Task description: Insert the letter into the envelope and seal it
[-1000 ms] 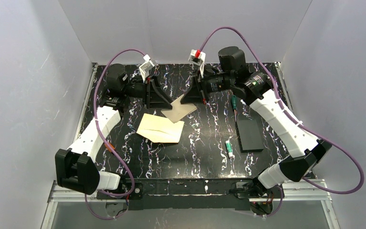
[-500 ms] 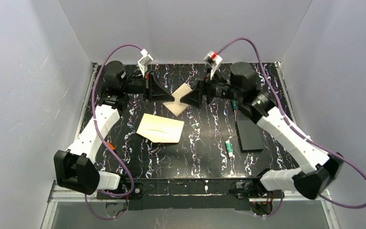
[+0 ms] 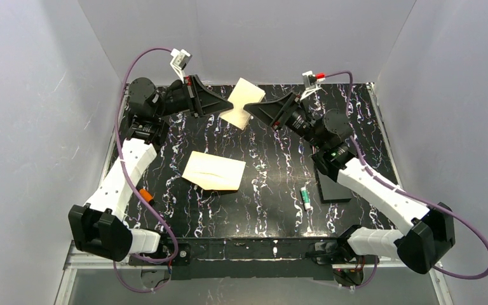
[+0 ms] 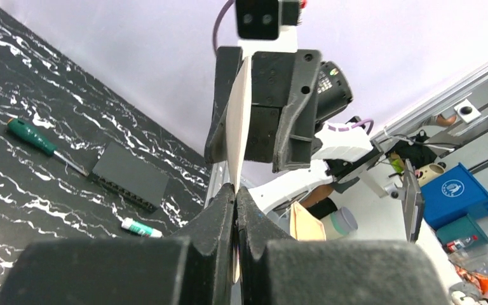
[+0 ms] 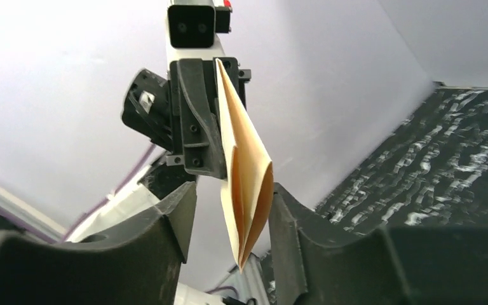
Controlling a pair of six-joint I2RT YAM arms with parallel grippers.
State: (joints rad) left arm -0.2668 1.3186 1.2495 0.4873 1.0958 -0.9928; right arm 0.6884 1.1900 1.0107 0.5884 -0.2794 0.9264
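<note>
the letter (image 3: pixel 244 94) is up in the air over the far middle of the table (image 3: pixel 267 190), not touching it, stood roughly on edge between the two grippers. the left gripper (image 3: pixel 229 109) is clenched on it: in the left wrist view its fingers (image 4: pixel 210 229) are squeezed together with the thin sheet pinched in the seam between them. the right gripper (image 3: pixel 253 112) comes at it from the opposite side with its jaws released, straddling the sheet rather than pinching it. in the right wrist view there's clear daylight between the paper and the finger on the left of that picture, and the other finger looks like it's just grazing the paper, can't say for sure. in that same view the letter shows as two layers bowed apart and meeting at the bottom corner, so it looks folded or doubled. the envelope (image 3: pixel 214 171) lies flat on the table, nearer the arm bases and a bit left of centre, well apart from the letter, with a faint line across it. over on the right there's a flat black block (image 3: pixel 335 189) partly under the right arm, a small white tube with a green end (image 3: pixel 305 194) just beside it, and a green-handled screwdriver (image 4: pixel 33 135) a bit further back. a small orange thing (image 3: pixel 145 195) sits by the left arm
</note>
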